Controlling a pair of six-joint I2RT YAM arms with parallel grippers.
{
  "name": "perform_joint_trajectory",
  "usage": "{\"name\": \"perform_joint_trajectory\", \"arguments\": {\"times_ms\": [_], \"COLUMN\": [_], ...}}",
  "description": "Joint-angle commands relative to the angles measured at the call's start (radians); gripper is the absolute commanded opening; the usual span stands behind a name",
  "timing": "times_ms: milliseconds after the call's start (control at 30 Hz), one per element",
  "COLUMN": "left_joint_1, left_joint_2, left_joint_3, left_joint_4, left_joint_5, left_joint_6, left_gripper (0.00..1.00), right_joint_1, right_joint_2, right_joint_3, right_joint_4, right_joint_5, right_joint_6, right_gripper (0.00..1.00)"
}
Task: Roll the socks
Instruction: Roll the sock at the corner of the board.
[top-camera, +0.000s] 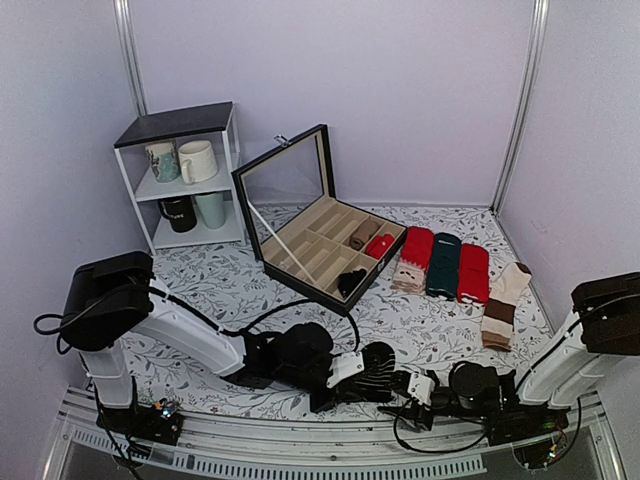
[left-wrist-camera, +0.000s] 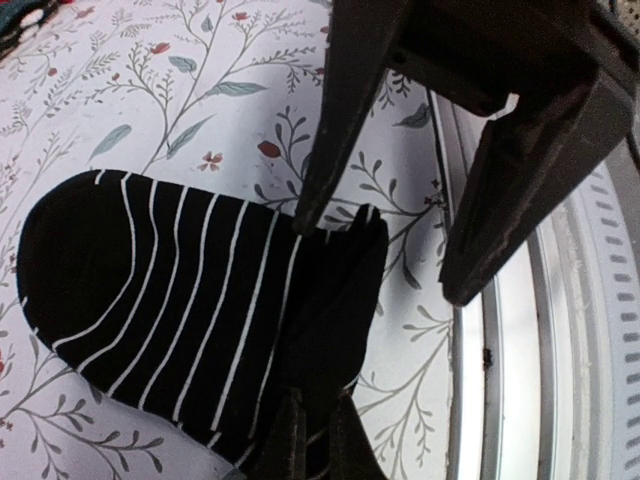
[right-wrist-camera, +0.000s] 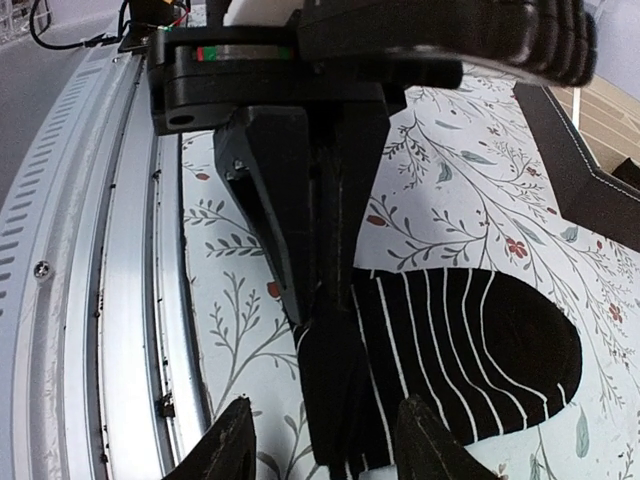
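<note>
Right gripper (right-wrist-camera: 322, 435): jaws parted, straddling the cuff end of the socks (left-wrist-camera: 150, 290), seemingly not touching them.
Left gripper (left-wrist-camera: 312, 440): closed tight, pinching that same end.
Socks: lying on the floral table (top-camera: 440, 330), close to its near edge.
Beyond: open compartment box (top-camera: 300, 285), then mug shelf (top-camera: 190, 122).

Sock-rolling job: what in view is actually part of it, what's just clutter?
In the job: striped socks, left gripper shut on them, right gripper open, straddling their end.
Lying about: compartment box, red and green socks, cream-and-brown socks, shelf, mugs.
</note>
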Motion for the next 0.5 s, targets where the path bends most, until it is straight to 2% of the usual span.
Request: {"name": "perform_joint_trajectory", "arguments": {"times_ms": [0,233,467], "left_joint_1": [0.001,0.003,0.004], "left_joint_2": [0.101,0.1,0.106], "left_joint_3": [-0.073,-0.074,-0.069], "left_joint_4": [-0.28,-0.28,-0.283], "left_joint_5": [-0.016,-0.015,-0.011], "left_joint_6": [-0.007,-0.009,-0.009], "left_gripper": [0.0,0.0,0.0], "right_joint_1": [-0.04,-0.058,-0.058], "right_joint_2": [0.042,0.109,0.173], "right_joint_3": [0.03,0.061,0.06], "right_joint_4": [0.073,0.074,0.079], "right_joint_5": [-0.078,-0.145,-0.106], "right_joint_6": [-0.03,-0.024,0.028], "right_gripper": [0.48,0.45,0.41]}}
